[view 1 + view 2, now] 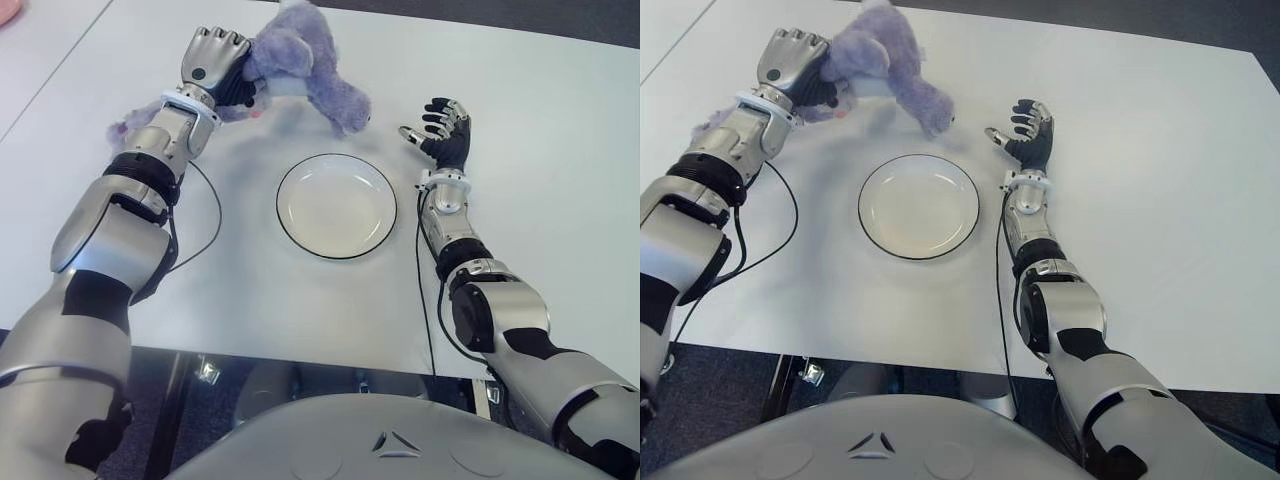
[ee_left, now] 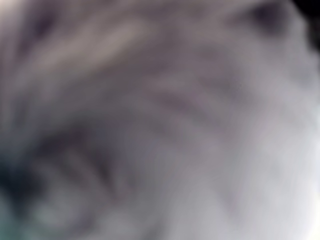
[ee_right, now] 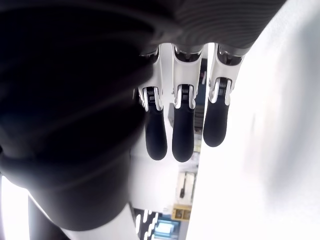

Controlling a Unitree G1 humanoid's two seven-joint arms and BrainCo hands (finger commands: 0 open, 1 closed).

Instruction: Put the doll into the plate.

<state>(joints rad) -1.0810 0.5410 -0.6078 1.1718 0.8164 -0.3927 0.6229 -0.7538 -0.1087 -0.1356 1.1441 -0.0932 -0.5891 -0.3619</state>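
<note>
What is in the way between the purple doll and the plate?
Nothing visible. The left hand grips the doll just beyond the plate, which holds nothing, and only bare table lies between them. The right hand is open, off to the plate's right.

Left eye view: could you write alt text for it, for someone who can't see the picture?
A robot's left hand grips a fluffy purple doll at the far side of a white table, beyond an empty white plate. Its right hand is held open to the right of the plate, holding nothing.
</note>
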